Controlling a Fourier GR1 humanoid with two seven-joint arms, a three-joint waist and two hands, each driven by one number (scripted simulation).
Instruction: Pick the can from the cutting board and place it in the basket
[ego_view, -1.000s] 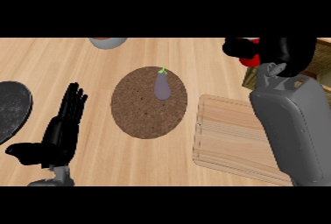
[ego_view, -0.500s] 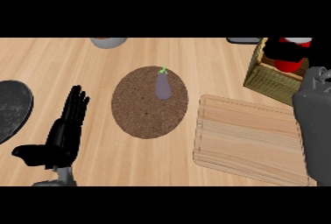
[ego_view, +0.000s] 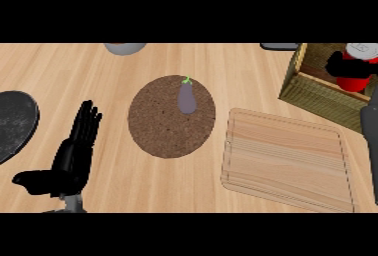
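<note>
Beside the basket (ego_view: 319, 95), an eggplant (ego_view: 187, 97) lies on what seems a cork mat (ego_view: 171, 125).

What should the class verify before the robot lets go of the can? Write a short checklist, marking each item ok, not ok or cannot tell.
1. Can held by the right hand: ok, black fingers curl round the red can.
2. Can over the basket: ok, it shows above the basket's opening.
3. Can low enough to release: cannot tell from this steep view.
4. Cutting board free of the can: ok.
5. Left hand out of the way: ok, resting open at the lower left.
6. Eggplant undisturbed on the brown mat: ok.
</note>
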